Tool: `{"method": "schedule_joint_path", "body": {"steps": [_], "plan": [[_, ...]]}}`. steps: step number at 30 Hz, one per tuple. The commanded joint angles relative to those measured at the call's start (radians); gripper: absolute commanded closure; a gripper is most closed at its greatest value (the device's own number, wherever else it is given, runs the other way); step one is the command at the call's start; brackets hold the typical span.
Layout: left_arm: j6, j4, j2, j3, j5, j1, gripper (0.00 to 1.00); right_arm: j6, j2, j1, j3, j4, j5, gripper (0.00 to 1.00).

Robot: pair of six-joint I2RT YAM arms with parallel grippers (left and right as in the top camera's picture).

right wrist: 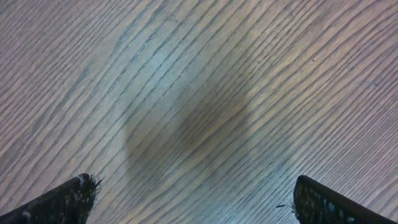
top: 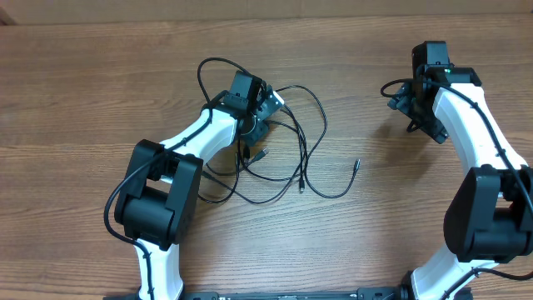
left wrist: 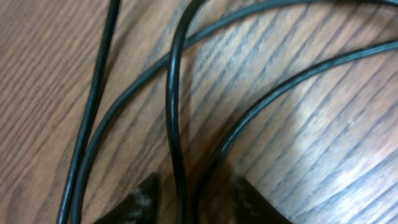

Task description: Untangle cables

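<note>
Cables (top: 283,137) are lying in a loose tangle on the wooden table (top: 92,75), left of centre in the overhead view. Their black strands are looping and crossing one another around the head of the left arm. Wide loops are spreading to the right and downward. One free plug end (top: 356,164) is lying apart on the right side of the tangle. A second plug end (top: 301,186) is lying near the lower loops.

Left gripper (left wrist: 189,196) is sitting low over the tangle. In the left wrist view its fingertips (left wrist: 140,202) are standing a narrow gap apart. One strand (left wrist: 177,112) is running straight between them, while another is curving in beside the right-hand fingertip. Whether the pads are pressing on either strand cannot be told.

Right gripper (right wrist: 193,199) is hovering over bare wood on the right side of the table, well apart from the cables. Its jaws are standing wide open and are holding nothing. Only wood grain is showing between the fingers (right wrist: 62,202).
</note>
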State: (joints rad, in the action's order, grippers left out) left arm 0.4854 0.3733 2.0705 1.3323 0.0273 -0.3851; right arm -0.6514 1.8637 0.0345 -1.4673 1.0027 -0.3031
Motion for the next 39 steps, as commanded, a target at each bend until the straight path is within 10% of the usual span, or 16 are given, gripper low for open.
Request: {"method": "schedule_joint_path", "body": {"steps": [1,9,28,39], "plan": [[0.062,0.019,0.103,-0.016,-0.011,0.007,0.85,-0.007,-0.008,0.0,0.002,-0.005,-0.01,0.0],[0.037,0.073,0.083,0.007,-0.008,0.005,0.96,-0.007,-0.008,0.0,0.002,-0.005,-0.01,0.0],[-0.452,0.37,-0.132,0.128,-0.007,0.005,0.96,-0.007,-0.008,0.0,0.002,-0.005,-0.01,0.0],[-0.341,0.118,0.023,0.123,-0.001,0.003,0.96,-0.007,-0.008,0.0,0.002,-0.005,-0.01,0.0]]}}
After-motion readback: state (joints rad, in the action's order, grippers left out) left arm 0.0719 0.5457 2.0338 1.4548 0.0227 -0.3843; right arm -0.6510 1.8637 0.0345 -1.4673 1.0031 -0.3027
